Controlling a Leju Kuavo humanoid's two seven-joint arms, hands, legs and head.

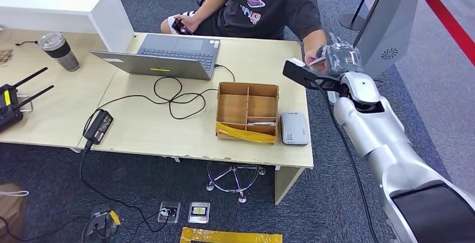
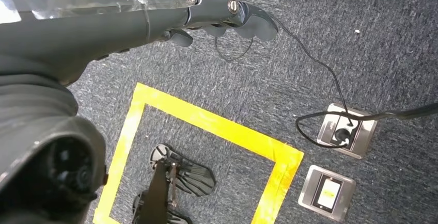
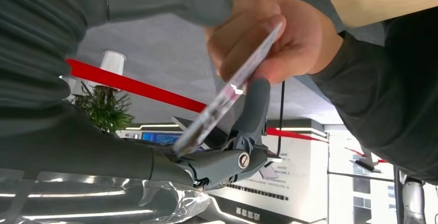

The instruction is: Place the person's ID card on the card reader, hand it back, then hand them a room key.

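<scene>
Right hand [image 1: 340, 57]: one, raised past the counter's far right corner. Its thumb stands open, clear of one ID card [image 3: 227, 95]; the card is held by the person's hand [image 3: 268, 33], one, gripping the far end. The card appears edge-on in the right wrist view, its long axis running from the robot's palm out to the person's hand; which face is up cannot be told.

Left hand [image 2: 227, 15]: one, hanging over the floor, fingers loosely apart, holding nothing.

Card reader [image 1: 294, 128]: one, pale grey, flat on the counter [image 1: 168, 136] near its front right corner, just beside the box.

Cardboard box [image 1: 248, 111]: one, open-topped, divided into compartments, yellow tape across the front. One compartment holds something pale and flat; what it is cannot be told.

Laptop [image 1: 162, 55]: one, open, toward the person [image 1: 263, 2] seated behind the counter.

Power brick [image 1: 99, 125]: one, black, cable looped across the counter.

Tumbler [image 1: 59, 51]: one, lidded, on the adjoining counter.
</scene>
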